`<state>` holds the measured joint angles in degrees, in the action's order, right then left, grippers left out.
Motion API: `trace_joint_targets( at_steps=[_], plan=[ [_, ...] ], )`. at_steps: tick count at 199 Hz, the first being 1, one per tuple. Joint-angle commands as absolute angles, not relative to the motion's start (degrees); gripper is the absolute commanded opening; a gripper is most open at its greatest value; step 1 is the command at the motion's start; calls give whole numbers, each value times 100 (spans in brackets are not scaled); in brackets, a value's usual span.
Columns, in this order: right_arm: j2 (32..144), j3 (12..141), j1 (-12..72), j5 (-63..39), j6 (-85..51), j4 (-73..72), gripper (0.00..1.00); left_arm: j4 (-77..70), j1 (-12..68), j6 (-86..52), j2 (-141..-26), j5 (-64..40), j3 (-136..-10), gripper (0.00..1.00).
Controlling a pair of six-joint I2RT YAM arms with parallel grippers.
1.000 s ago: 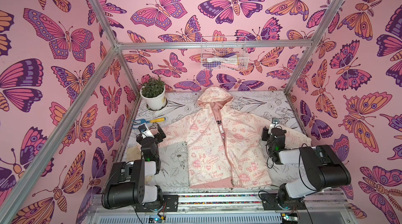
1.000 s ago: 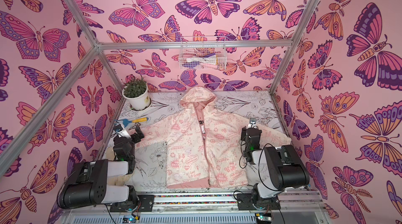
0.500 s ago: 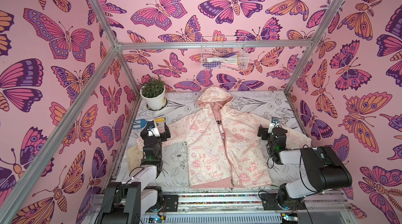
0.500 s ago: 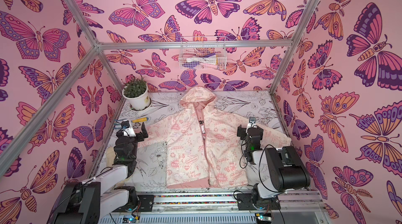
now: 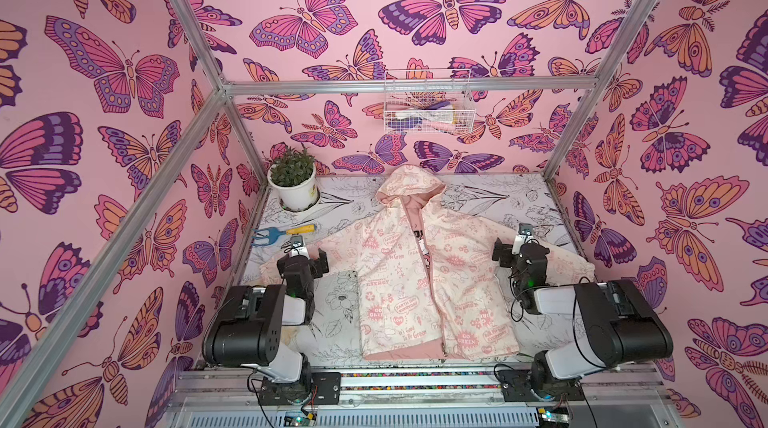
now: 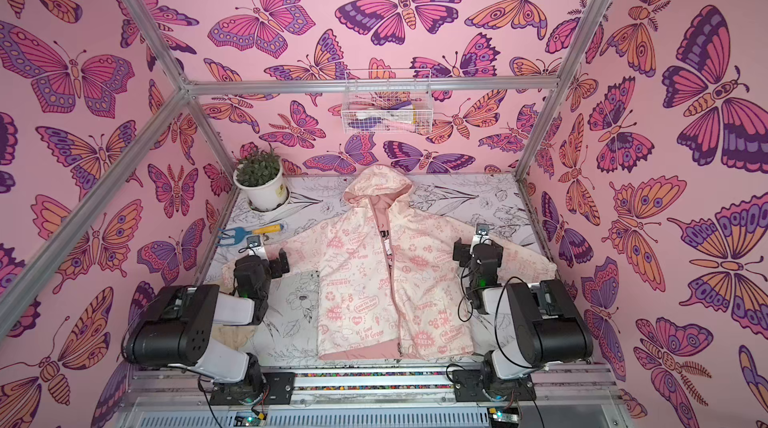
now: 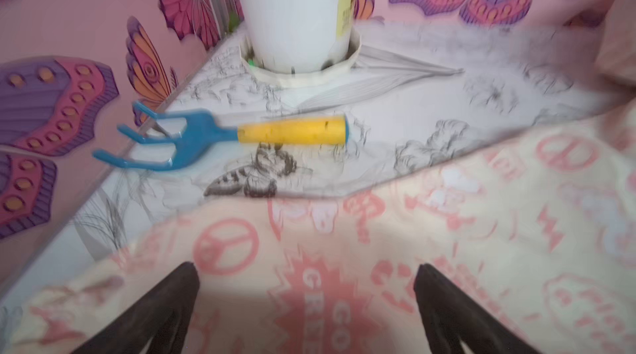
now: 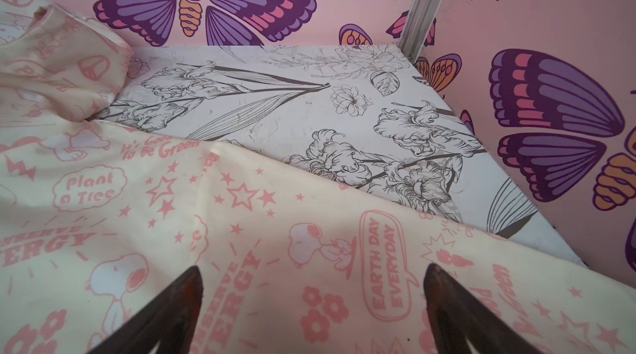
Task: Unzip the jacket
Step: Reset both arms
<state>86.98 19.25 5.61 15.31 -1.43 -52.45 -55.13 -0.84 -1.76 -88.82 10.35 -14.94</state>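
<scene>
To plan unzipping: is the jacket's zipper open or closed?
Open: jacket fronts lie unjoined along the pink zipper; the lining shows between them.

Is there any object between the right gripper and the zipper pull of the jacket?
Nothing visible. The right gripper hangs open over one sleeve of the jacket; only flat printed fabric lies between it and the zipper pull.

Both arms (image 5: 615, 322) have black housings (image 5: 237, 330), white links (image 5: 293, 309), black cables (image 6: 460, 306) and tapered dark tool fingers (image 8: 165, 314).
</scene>
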Motion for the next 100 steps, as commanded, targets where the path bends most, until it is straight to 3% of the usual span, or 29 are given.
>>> trace_joint_targets(
  at_steps=[1,8,19,31,42,55,72,100],
  plan=[
    [8631,2066,511,1459,-114,-5113,99,-5729,-55,-13,-8890,475,-1739,100],
    [8623,2067,510,1452,-115,-5114,99,-4859,-57,-132,-8579,450,-2015,100],
    [8631,2057,517,1455,-114,-5128,99,-5763,-53,45,-9046,450,-1996,100],
    [8622,2057,512,1451,-122,-5118,99,-4584,-56,-66,-8692,440,-2256,100],
    [8631,2104,470,1344,-147,-5034,99,-5632,-32,69,-8992,469,-2005,100],
    [8620,2136,446,1300,-158,-4967,99,-5130,137,181,-8734,542,-2033,100],
    [8617,2134,445,1295,-158,-4967,99,-6159,249,342,-8977,678,-1613,100],
    [8663,2346,235,807,-255,-4587,99,-6138,282,368,-8940,695,-1596,100]
  ],
)
